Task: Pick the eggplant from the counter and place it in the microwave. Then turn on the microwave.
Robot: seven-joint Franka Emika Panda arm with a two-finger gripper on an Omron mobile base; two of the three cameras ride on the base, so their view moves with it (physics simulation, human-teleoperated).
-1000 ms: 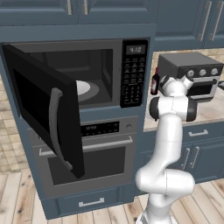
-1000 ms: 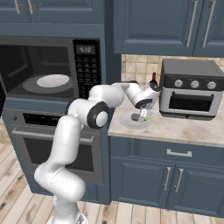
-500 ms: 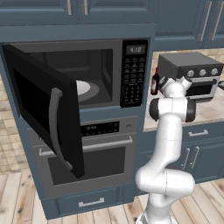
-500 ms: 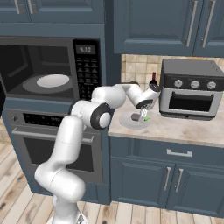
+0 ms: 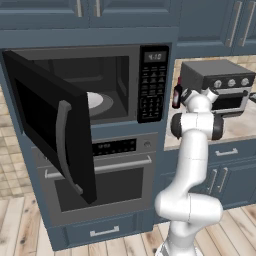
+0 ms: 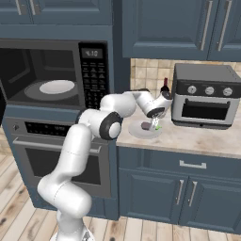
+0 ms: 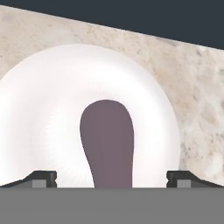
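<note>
Hand view gives me one gripper (image 7: 106, 177), jaws spread wide and empty, one fingertip (image 7: 41, 178) on each side of the single eggplant (image 7: 107, 142), which lies on one white plate (image 7: 43, 113) on the counter (image 7: 199, 105). Farther off, one microwave (image 6: 59, 70) stands open.

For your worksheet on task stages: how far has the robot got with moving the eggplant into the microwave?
Done: the microwave door stands open. In hand: the open gripper is poised over the eggplant, which lies on a white plate on the counter, not gripped. Left: grasp, place on the turntable.
</note>
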